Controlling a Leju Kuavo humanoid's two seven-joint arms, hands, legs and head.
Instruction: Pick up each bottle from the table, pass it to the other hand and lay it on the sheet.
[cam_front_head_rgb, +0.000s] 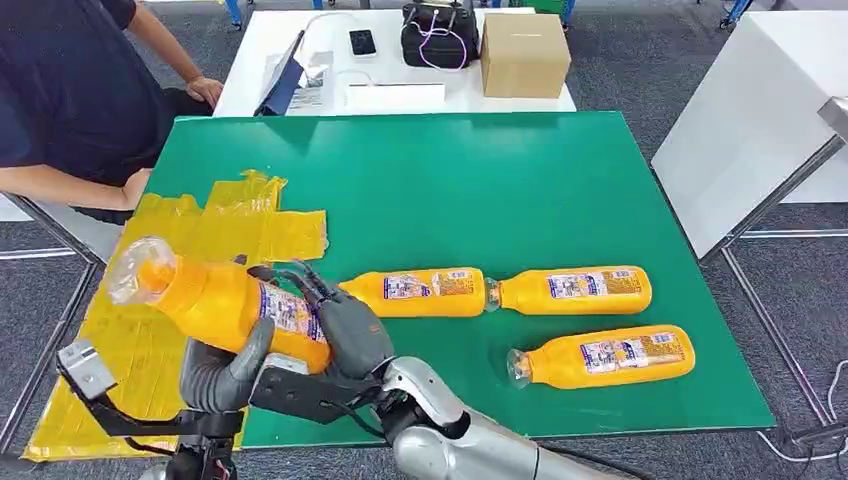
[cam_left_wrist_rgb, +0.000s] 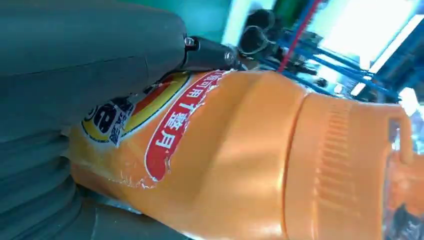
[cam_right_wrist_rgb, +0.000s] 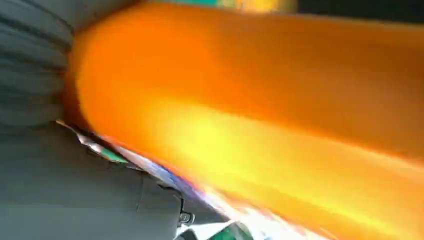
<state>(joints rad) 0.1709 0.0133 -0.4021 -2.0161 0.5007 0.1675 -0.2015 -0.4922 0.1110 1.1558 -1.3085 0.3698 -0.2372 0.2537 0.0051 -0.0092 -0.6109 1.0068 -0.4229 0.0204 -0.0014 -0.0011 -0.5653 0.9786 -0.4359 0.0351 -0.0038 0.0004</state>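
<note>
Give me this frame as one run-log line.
phase: handover | held bottle: gripped by left robot hand and right robot hand, above yellow sheet | table: three bottles lying

The held bottle (cam_right_wrist_rgb: 260, 110) is a close orange blur at the right wrist; in the head view, fingertips show above it.

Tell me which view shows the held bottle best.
Head view: the whole bottle shows, tilted above the yellow sheet between both hands. The left wrist view gives a close-up of its label and shoulder; the right wrist view is an orange blur.
</note>
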